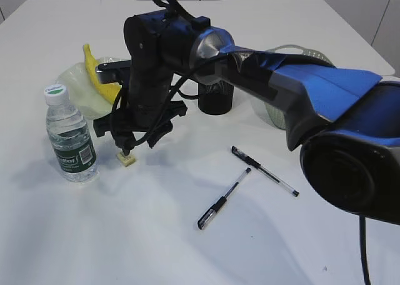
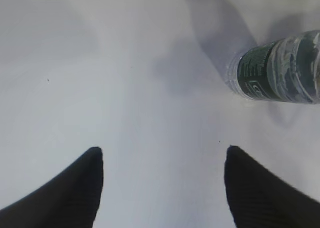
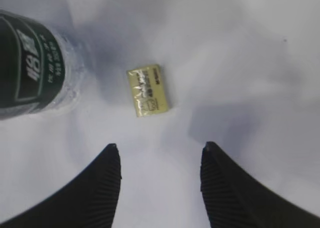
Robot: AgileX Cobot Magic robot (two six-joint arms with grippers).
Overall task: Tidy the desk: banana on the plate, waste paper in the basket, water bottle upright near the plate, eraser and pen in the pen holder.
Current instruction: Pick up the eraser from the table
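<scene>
One eraser (image 3: 148, 90) lies just ahead of the right gripper (image 3: 160, 160); jaws parted, empty.

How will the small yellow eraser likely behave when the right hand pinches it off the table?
The eraser looks like a flat rectangular block, so it probably won't roll. Being small and low, it may slip or skid. The right hand stands open, apparently wider than it.

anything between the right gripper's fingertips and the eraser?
No. In the right wrist view only bare white table lies between the open right gripper and the eraser. The water bottle stands off to the side.
</scene>
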